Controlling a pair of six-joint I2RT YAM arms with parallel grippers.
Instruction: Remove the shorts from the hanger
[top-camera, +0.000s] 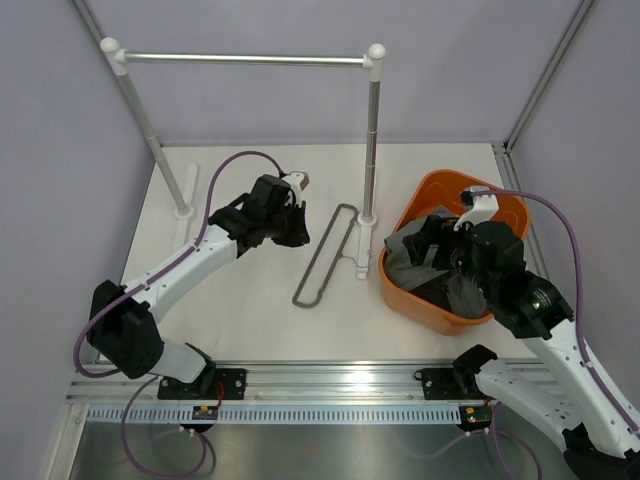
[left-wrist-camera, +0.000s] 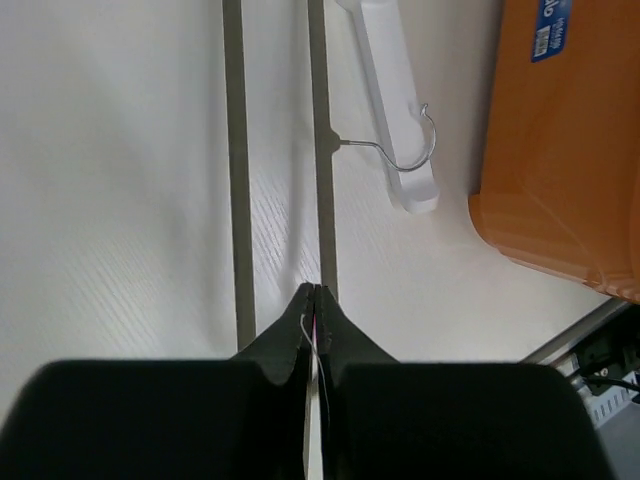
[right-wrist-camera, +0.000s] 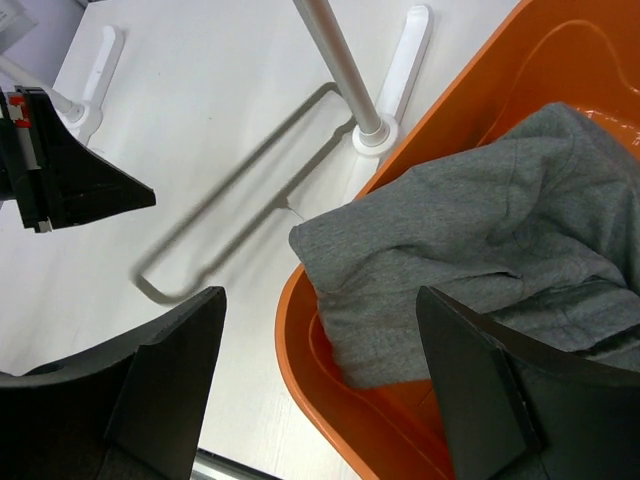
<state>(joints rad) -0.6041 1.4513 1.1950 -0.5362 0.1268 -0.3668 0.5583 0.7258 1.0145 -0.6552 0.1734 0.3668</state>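
Hanger (top-camera: 325, 255) lies bare and flat on the table (top-camera: 250, 320), near centre. Shorts (right-wrist-camera: 480, 240) are off it, bunched in the orange bin (right-wrist-camera: 300, 330) at 3 o'clock from the hanger. Looks essentially done; only the retreat is left.

Left gripper (left-wrist-camera: 315, 292): fingers pressed together, nothing between them. It hovers over the hanger's end, at about 10 o'clock from the loop's middle.

Right gripper (right-wrist-camera: 320, 295): fingers spread wide, holding nothing, hanging right over the shorts and the bin's rim.

Risks as I see them:
- A fold of the shorts lies over the rim on the bin's 9 o'clock side. If the right gripper dips or pulls out low, a finger could catch the cloth and drag it out onto the table.
- The same low pull-out could clip the rim and shove or tip the bin.
- The hook (left-wrist-camera: 418, 140) sits against the white rack foot (left-wrist-camera: 395, 100). A low sideways sweep by the left gripper could knock the hanger so the hook jams on the foot.
- Can't tell how high the left fingers are above the wire.
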